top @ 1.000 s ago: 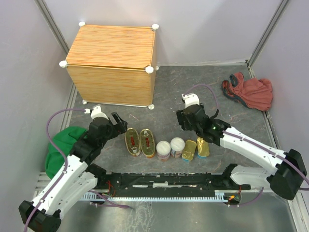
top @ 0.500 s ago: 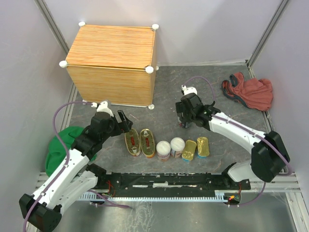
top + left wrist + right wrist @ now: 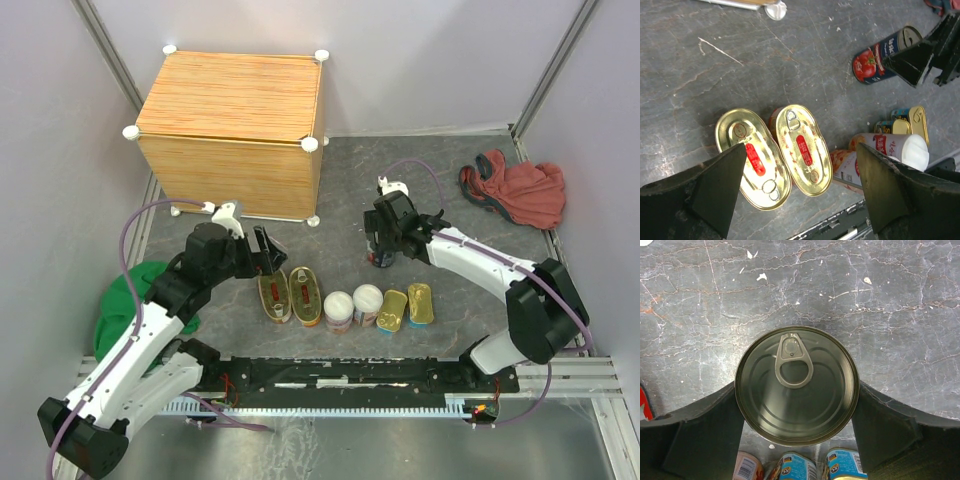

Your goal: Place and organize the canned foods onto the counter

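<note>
Currently right end effector clasps the dark round tin; left end effector gapes wide, empty

Nothing readable. Dark can: tomato pic + white lettering, too blurred. Oval tins: red strip lbl on lids, print too small. White-lidded can: red logo, illegible. Right wrist view: barcode on pinkish can, digits unreadable.
</note>
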Motion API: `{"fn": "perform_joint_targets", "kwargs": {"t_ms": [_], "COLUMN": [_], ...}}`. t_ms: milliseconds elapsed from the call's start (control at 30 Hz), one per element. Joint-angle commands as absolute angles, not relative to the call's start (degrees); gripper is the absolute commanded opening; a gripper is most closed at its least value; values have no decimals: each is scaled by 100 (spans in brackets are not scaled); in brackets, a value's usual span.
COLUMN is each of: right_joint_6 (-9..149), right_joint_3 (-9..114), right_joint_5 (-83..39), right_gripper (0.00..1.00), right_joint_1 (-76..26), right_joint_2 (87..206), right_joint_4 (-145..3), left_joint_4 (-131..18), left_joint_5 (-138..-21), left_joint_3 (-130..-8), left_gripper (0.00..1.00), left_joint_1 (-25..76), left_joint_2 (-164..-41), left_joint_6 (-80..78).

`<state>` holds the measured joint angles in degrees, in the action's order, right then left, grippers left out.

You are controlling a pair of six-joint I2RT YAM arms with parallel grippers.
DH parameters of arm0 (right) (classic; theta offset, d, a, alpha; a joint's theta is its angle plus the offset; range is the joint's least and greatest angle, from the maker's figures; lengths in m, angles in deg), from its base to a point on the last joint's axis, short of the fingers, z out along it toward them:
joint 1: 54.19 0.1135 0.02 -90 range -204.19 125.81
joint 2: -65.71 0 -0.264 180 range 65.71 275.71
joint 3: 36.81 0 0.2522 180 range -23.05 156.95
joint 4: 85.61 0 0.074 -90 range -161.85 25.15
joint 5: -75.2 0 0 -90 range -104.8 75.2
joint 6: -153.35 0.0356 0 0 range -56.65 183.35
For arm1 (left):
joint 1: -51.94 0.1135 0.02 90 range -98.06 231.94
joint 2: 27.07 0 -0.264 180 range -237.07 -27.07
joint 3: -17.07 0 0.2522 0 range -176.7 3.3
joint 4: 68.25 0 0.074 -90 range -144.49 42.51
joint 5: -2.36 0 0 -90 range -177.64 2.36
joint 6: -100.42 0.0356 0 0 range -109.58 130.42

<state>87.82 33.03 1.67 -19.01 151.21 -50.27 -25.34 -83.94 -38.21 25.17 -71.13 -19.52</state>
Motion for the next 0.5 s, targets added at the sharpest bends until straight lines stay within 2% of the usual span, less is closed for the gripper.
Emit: {"fn": "perform_joint_targets", "kwargs": {"t_ms": [0,67,467], "right_joint_6": [8911,8912,8922], "right_joint_3": [3630,3658,3839], "right_joint_5": [202,199,369], "right_gripper": [89,99,99], "right_joint_1": [-1930,-1929,-1921], "right_joint_2": [15105,15100,14395], "right_joint_4": [-5510,-5438,-4807], "left_joint_4": [-2536,-2533,-2874], "left_joint_5": [-7903,-7915,-8292], "left_joint_3": [-4073,-4074,-4172], "left_gripper": [96,97,97], "left_joint_1": [2476,2455,1798], "left_joint_2": [-7085,-7060,-7334], "left_joint_6": [-1604,-1595,-1670]}}
